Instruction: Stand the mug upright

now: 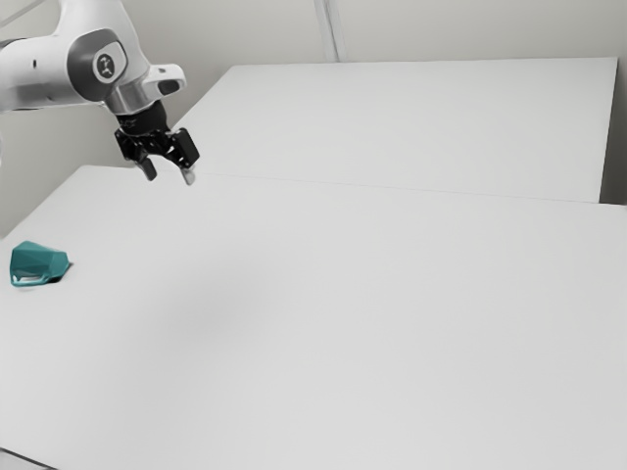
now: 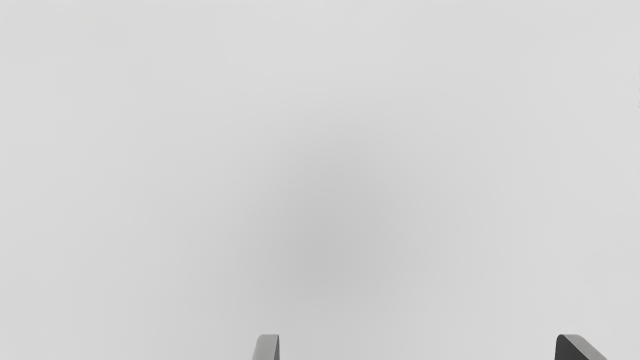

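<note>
White table point(image 1: 362, 323) (teal mug point(image 1: 39, 260) on it), pale wall point(image 1: 451, 29).

smooth matt tbl point(image 1: 343, 333), matt mug point(image 1: 39, 260)

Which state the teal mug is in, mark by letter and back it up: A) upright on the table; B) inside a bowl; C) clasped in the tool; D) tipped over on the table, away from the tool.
D: the mug lies on its side on the table, its handle low against it, while the open tool hangs well apart from it.
</note>
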